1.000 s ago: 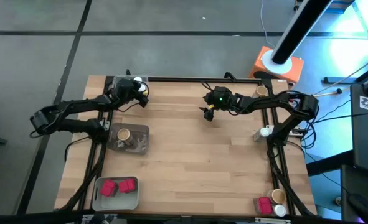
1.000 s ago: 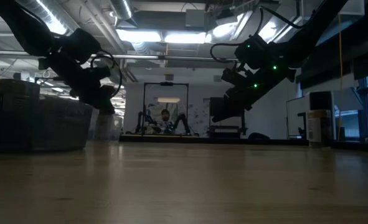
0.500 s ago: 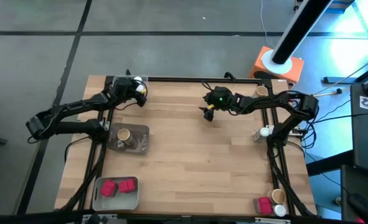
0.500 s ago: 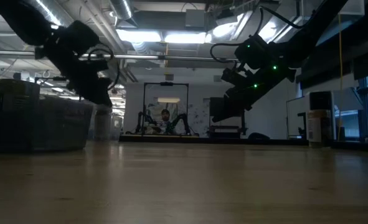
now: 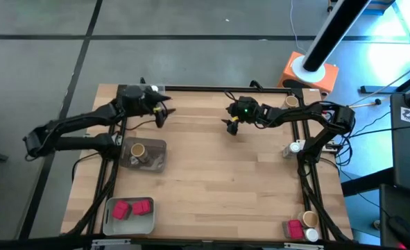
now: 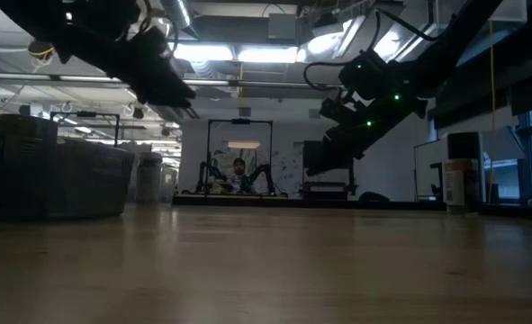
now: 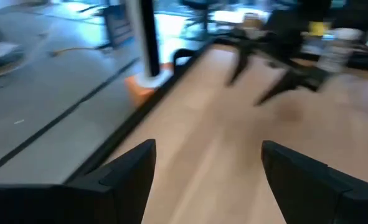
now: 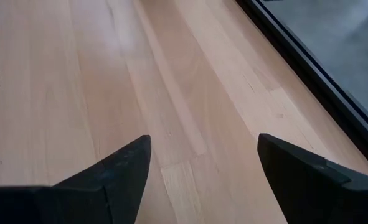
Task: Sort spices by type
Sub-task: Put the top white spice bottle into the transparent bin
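Partly sorted: two red boxes point(image 5: 130, 208) in grey tray point(image 5: 109, 221); tan-lidded jar point(image 5: 138, 150) upright in clear tray point(image 5: 157, 158) beyond it, axis vertical. Red box point(image 5: 293, 228) and jars point(image 5: 310, 221) unsorted across the counter point(image 5: 211, 180). Left pincer point(image 5: 164, 110) and right pincer point(image 5: 231, 126) released, empty, past the clear tray

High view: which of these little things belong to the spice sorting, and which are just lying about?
Part of the job: two red boxy containers in a grey tray; a tan-lidded round jar in a clear tray; another red box, second tan-lidded jar and white-lidded jar clustered together.
Lying about: the orange base with a pole, off the table.
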Available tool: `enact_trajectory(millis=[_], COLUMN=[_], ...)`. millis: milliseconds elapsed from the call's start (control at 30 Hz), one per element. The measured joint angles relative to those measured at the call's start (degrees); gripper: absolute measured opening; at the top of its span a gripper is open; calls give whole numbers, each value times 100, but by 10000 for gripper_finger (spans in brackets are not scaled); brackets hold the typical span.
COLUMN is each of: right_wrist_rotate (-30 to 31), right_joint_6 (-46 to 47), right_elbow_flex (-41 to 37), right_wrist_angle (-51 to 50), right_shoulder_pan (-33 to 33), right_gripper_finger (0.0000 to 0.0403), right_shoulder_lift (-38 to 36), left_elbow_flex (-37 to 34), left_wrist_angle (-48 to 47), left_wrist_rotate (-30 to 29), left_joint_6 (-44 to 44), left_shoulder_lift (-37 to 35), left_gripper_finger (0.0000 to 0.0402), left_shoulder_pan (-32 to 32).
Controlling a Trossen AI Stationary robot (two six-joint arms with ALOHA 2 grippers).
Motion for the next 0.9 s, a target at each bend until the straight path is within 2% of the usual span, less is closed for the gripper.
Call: enact_trajectory(millis=[100,167,400,500,700,900], right_wrist_rotate=[0,-2,8,226,1035,1202], right_joint_6=[0,-62,-168,-120,573,1509], right_elbow_flex=[82,189,579,785,1454,2010], right_wrist_angle=[-105,-535,-2497,-3613,-6110,-7885], right_shoulder_pan=[0,16,304,521,1074,1497], right_gripper_finger=[294,294,294,294,294,294], right_shoulder_lift=[-26,-192,-1386,-1979,-2820,-3106], left_elbow_flex=[-7,-7,-7,-13,-13,-13], left_wrist_angle=[134,274,609,801,1204,1566], left_wrist_rotate=[23,25,36,34,34,34], left_joint_6=[-22,-44,-27,-47,-227,-288], left_shoulder_lift=[211,387,982,1217,1538,1665], left_gripper_finger=[274,274,274,274,274,274], left_shoulder_pan=[-331,-541,-1117,-1270,-1556,-1781])
